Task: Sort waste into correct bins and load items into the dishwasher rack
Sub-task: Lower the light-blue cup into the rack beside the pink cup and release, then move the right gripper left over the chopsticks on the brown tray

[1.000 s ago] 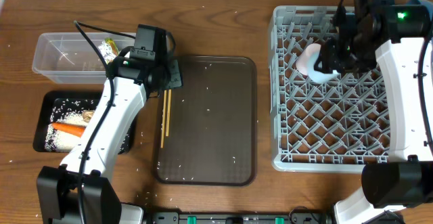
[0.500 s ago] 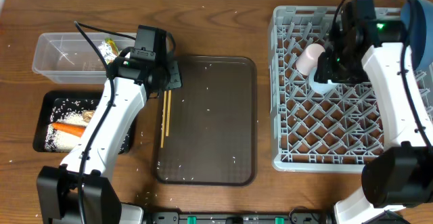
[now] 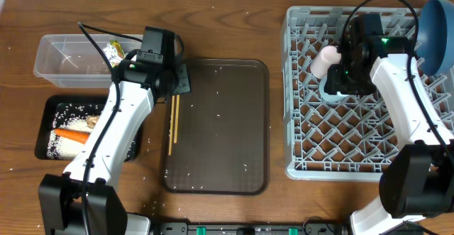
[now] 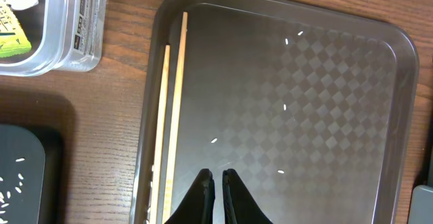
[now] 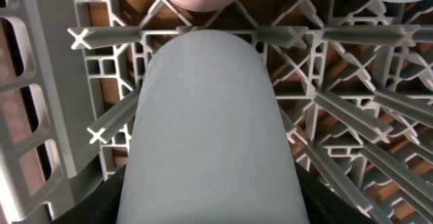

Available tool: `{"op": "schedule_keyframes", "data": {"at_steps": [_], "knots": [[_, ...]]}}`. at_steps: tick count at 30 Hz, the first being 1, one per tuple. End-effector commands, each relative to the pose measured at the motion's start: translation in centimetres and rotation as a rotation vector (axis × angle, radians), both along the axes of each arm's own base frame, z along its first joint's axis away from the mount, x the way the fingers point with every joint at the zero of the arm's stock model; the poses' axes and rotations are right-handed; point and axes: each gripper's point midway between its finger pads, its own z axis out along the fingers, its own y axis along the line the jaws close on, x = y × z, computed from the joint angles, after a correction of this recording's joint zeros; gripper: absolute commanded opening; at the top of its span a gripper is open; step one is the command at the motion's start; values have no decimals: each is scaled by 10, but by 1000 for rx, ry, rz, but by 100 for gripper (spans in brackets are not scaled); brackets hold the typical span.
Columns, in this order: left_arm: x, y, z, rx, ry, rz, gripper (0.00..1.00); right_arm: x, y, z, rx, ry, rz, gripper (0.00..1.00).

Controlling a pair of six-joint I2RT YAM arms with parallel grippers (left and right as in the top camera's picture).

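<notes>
My right gripper (image 3: 346,75) is shut on the light blue cup (image 5: 210,129), its black fingers (image 5: 101,200) pressed to both sides. The cup lies low over the grey dishwasher rack (image 3: 355,157), just in front of the pink cup (image 3: 325,59). A dark blue bowl (image 3: 434,25) stands at the rack's far right corner. My left gripper (image 4: 218,176) is shut and empty above the brown serving tray (image 4: 325,116), right of the wooden chopsticks (image 4: 174,109) along its left rim. The clear tub (image 3: 53,54) holds the wrapper (image 3: 113,50). Rice and a carrot (image 3: 71,134) lie in the black tray (image 3: 50,107).
Upright pegs of the rack (image 5: 40,82) crowd round the held cup. Loose rice grains are scattered on the serving tray (image 3: 220,128) and the wooden table (image 3: 21,192). The left arm reaches over the gap between the bins and the serving tray.
The right gripper has carried the light blue cup lower in the rack, to just in front of the pink cup, uncovering the dark blue bowl. The left arm has not moved.
</notes>
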Motion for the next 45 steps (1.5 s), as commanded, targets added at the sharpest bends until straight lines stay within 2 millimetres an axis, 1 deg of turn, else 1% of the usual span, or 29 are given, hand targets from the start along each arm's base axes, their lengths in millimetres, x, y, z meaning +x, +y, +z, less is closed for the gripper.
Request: {"op": "schedule_keyframes", "data": {"at_steps": [1, 4, 7, 8, 16, 19, 20, 24, 25, 27, 30, 34, 38, 40, 42, 45], "knots": [[-3, 2, -1, 19, 2, -12, 8, -3, -3, -8, -8, 20, -22, 40], [-3, 2, -1, 20, 3, -12, 8, -3, -3, -8, -5, 21, -22, 40], [-3, 2, -1, 20, 3, -12, 8, -5, -2, -8, 1, 27, -20, 35], [-3, 2, -1, 20, 5, -12, 8, -6, -2, -8, 3, 33, -21, 34], [-5, 2, -2, 21, 13, -12, 8, -27, -1, -10, 6, 117, -19, 38], [-6, 2, -3, 22, 15, -12, 8, -28, -1, -10, 6, 121, -19, 41], [-6, 2, -2, 22, 15, -12, 8, -27, -1, -10, 7, 117, -19, 46], [-6, 3, -3, 22, 18, -12, 9, -17, 3, -10, 31, 78, -17, 90], [-6, 3, -3, 23, 18, -12, 9, -14, 4, -9, 33, 65, -28, 96], [-7, 3, -3, 23, 19, -12, 8, -5, 6, -6, 49, 29, -57, 99], [-7, 3, -3, 22, 18, -12, 8, 9, 18, 10, 121, -25, -56, 99], [-9, 3, -4, 24, 29, -12, 8, 26, 26, 47, 171, -108, -40, 99], [-14, 4, -6, 29, 54, -14, 8, 31, 34, 89, 191, -177, -17, 99], [-17, 4, -7, 39, 59, -37, 8, 31, 41, 103, 200, -202, 2, 99], [-18, 2, -8, 54, 59, -76, 8, 30, 54, 112, 223, -223, 33, 99], [-19, -4, -10, 76, 58, -140, 9, 30, 85, 114, 272, -234, 106, 99]]}}
